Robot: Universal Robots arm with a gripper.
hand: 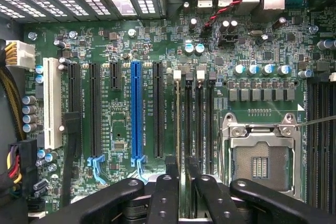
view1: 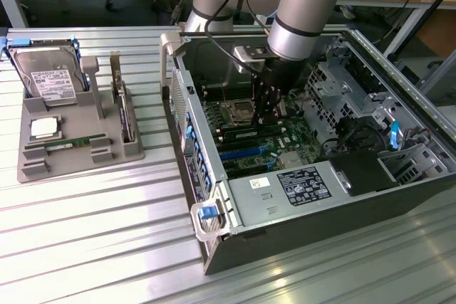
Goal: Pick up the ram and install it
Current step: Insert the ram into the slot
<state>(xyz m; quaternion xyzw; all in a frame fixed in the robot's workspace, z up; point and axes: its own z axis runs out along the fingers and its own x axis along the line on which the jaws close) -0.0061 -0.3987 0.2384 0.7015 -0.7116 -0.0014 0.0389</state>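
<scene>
- Eyeballing the wrist view, the ram (hand: 178, 121) shows edge-on between the fingers. It's upright over the memory slot nearest the expansion slots on the motherboard (hand: 147, 45), near the empty processor socket (hand: 260, 163).
- Handling-wise, my guess is it's very light, stiff, thin and kinda fragile. It won't flex, so any tilt could jam it in the slot or scuff the contacts.
- Best hold is probably the long top edge around the middle. Squeeze the flat faces gently and keep off the gold contacts.
- The gripper (hand: 181, 167) is pinched in narrow, only partway closed. As far as I can tell it's got the ram by that top edge. I can't tell if the stick is seated or just at the slot's mouth.
- In the exterior view the gripper is down inside the case (view1: 235, 247). A second stick (view1: 71, 144) lies in the grey tray (view1: 35, 172), near the table's edge on the exterior view's left.
</scene>
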